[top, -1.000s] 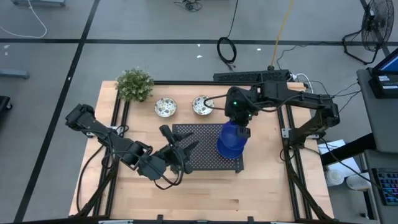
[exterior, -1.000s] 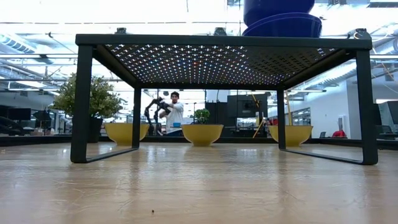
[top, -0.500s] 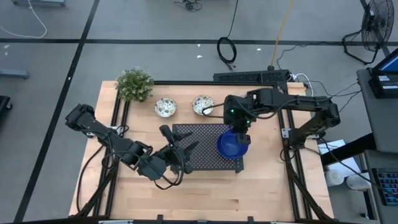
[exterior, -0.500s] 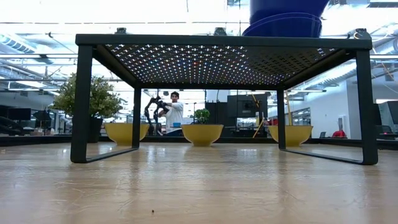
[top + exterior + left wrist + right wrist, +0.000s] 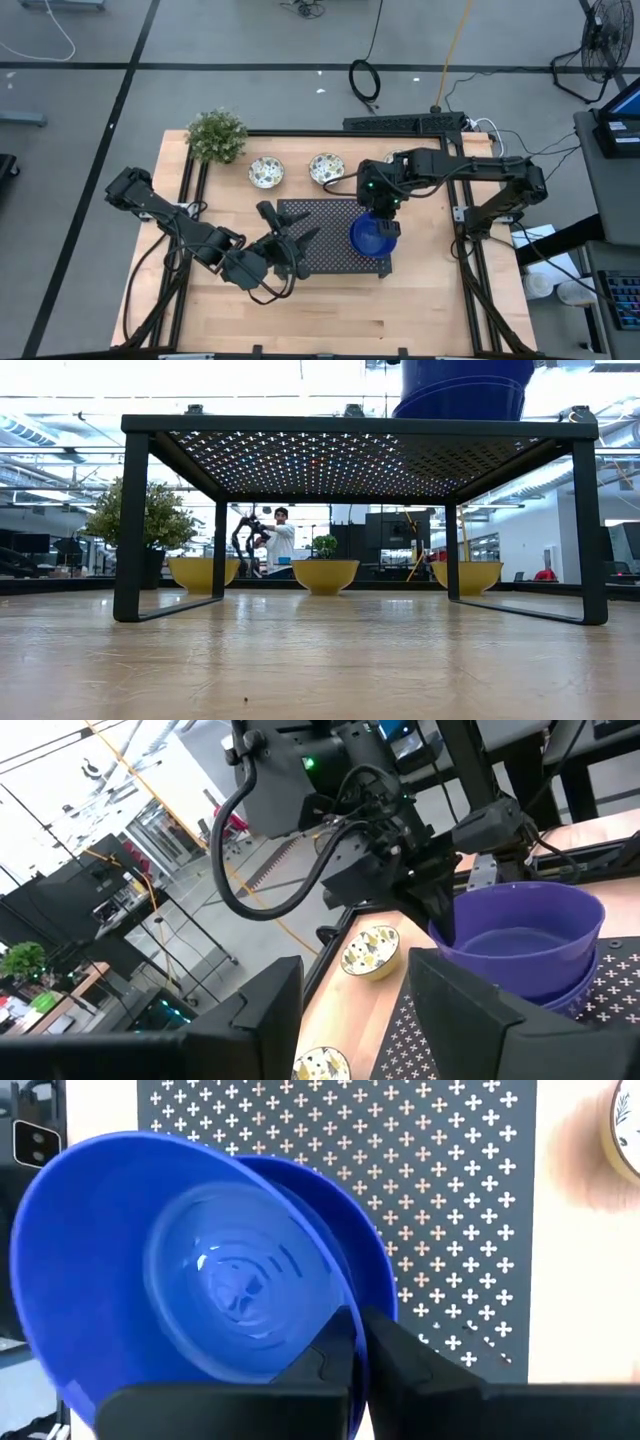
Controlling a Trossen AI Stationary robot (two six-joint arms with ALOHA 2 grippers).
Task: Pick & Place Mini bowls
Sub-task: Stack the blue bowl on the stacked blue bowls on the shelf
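Observation:
Two blue mini bowls are stacked on the right part of the black perforated tray [image 5: 320, 240]. My right gripper [image 5: 358, 1320] is shut on the upper one [image 5: 200, 1270], which sits in the lower one [image 5: 565, 995]. Three white patterned mini bowls [image 5: 266, 172] [image 5: 325, 168] rest on their bases on the table behind the tray. The low view shows three yellow bowl undersides [image 5: 325, 575] there. My left gripper [image 5: 355, 1020] hovers open over the tray's left part [image 5: 290, 245], nothing between its fingers. My right gripper pinches the upper blue bowl's rim [image 5: 335, 1295] on its far right side, one finger inside the bowl and one outside [image 5: 440, 915]. The fingers slant down from the table's far side. The bowl sits slightly tilted, nested low in the other blue bowl; whether the two touch I cannot tell.
A small green plant [image 5: 216, 135] stands at the table's far left corner. The tray is raised on legs [image 5: 130, 530], with open room under it. Bare wood lies in front of the tray [image 5: 330, 310]. A person [image 5: 280, 540] stands far off in the room.
My right gripper has gone down and slightly toward the table's near edge with the blue bowl, tipping more steeply. The bowl has sunk from well above the tray into the other blue bowl.

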